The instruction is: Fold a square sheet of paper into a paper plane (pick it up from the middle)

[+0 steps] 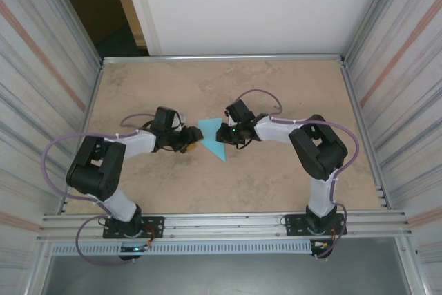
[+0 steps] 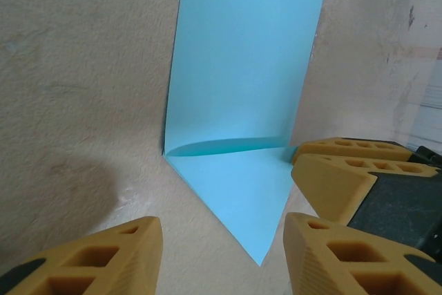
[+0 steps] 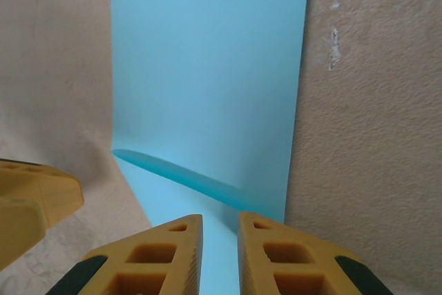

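The light-blue sheet of paper lies folded on the tan table, between the two grippers, with one pointed corner toward the near side. My left gripper is at its left edge. In the left wrist view the gripper is open, and the paper has its pointed tip on the table between the yellow fingers; a loose flap lifts along a crease. My right gripper is at the right edge. In the right wrist view the gripper hovers over the paper with its fingers a narrow gap apart, holding nothing.
The right gripper's fingers reach into the left wrist view, close to the paper's edge. A left finger shows in the right wrist view. Metal rails border the table, and striped walls stand on both sides.
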Robot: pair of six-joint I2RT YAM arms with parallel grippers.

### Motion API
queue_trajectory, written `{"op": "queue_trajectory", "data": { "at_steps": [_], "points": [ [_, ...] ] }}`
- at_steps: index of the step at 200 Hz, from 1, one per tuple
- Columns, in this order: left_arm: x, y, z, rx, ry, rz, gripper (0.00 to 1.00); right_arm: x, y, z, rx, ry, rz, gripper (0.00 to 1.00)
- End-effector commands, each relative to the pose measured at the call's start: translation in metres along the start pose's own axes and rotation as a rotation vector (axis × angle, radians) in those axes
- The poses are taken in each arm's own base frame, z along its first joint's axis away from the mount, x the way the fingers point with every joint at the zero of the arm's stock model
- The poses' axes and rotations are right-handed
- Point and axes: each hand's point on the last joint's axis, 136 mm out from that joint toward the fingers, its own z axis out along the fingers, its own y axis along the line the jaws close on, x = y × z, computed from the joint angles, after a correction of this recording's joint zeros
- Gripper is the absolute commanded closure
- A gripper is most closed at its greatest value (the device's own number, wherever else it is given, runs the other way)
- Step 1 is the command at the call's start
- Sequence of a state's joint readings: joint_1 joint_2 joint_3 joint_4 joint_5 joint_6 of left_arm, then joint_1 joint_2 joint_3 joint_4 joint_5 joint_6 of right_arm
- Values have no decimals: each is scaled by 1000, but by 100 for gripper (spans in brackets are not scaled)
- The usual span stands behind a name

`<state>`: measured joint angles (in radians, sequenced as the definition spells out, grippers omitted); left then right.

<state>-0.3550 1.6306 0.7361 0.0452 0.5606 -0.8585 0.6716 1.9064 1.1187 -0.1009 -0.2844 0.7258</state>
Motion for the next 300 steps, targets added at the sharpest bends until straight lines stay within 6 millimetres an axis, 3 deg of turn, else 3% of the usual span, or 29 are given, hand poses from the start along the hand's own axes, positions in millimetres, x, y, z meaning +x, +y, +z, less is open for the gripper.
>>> {"op": "queue_trajectory", "data": {
  "at_steps": [1,33,68,101,220,269,300],
  "points": [
    [2,-5,7,34,31,-16,54,1,-12,8,25,26,21,81],
    [1,-4,14,38,51,-15,65,9,-19,16,40,63,14,82],
    [2,2,17,19,56,-15,67,13,-24,19,46,80,24,83],
    [-3,-4,22,54,59,2,74,16,-27,20,51,88,24,83],
    [-18,-17,24,201,51,23,78,16,-36,20,62,86,23,84],
    [-26,-12,23,192,52,27,84,15,-33,18,51,81,10,83],
    [-24,-10,21,181,47,26,92,3,-20,9,19,44,-32,79]
  ]
}}
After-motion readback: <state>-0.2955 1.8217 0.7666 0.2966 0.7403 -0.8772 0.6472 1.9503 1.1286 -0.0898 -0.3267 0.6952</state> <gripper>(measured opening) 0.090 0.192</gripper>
